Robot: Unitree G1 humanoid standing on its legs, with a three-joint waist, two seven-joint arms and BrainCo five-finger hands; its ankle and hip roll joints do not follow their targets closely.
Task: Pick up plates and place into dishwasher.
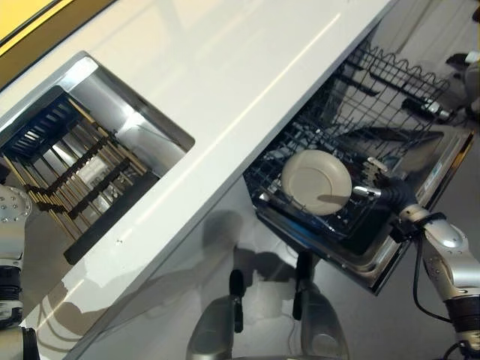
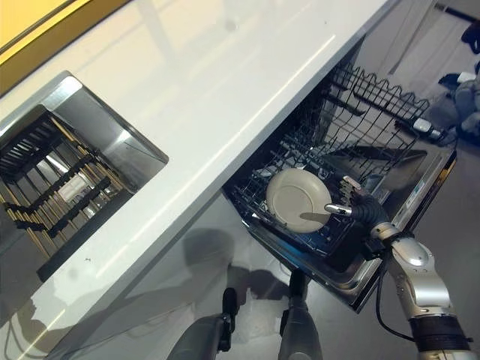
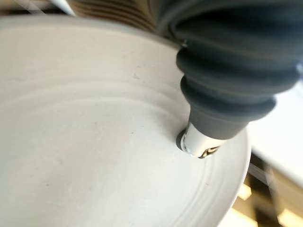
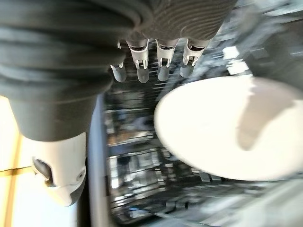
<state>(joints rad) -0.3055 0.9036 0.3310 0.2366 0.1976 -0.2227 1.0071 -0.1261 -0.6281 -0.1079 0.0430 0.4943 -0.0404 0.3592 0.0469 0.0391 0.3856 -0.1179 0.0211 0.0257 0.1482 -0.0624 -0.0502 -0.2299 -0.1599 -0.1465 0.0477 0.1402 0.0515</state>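
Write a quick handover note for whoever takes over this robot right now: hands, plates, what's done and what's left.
Right hand: open, fingers straight, beside the cream plate in the dishwasher's lower rack; not gripping it.
Left hand: pressed against a second plate; whether it grips is unclear.
The pulled-out rack and open door sit below the white countertop. A drying rack sits in the sink.
Done: one plate in the rack.
Left: withdraw the right hand and load the second plate.

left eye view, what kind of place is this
Most likely a kitchen: a white counter with a steel sink set into it holding a drying rack, and below it an open dishwasher whose wire rack holds a plate by the right hand.
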